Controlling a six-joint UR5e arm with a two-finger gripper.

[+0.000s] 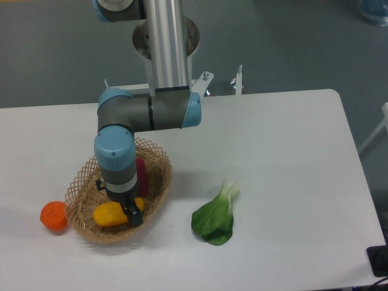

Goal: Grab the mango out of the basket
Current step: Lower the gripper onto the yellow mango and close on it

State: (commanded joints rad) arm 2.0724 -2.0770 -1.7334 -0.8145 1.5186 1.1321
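The yellow mango [108, 214] lies in the near part of the tan wicker basket [159, 159], at the table's front left. My gripper [131, 211] points straight down into the basket and sits over the mango's right end. One dark finger shows in front of the fruit, with a bit of yellow visible on its right side. The other finger is hidden behind the wrist, so the gap between the jaws does not show. The mango rests on the basket floor.
A dark purple vegetable [142, 176] lies in the basket just behind my wrist. A round orange fruit [54, 216] sits on the table left of the basket. A green leafy bok choy [215, 218] lies to the right.
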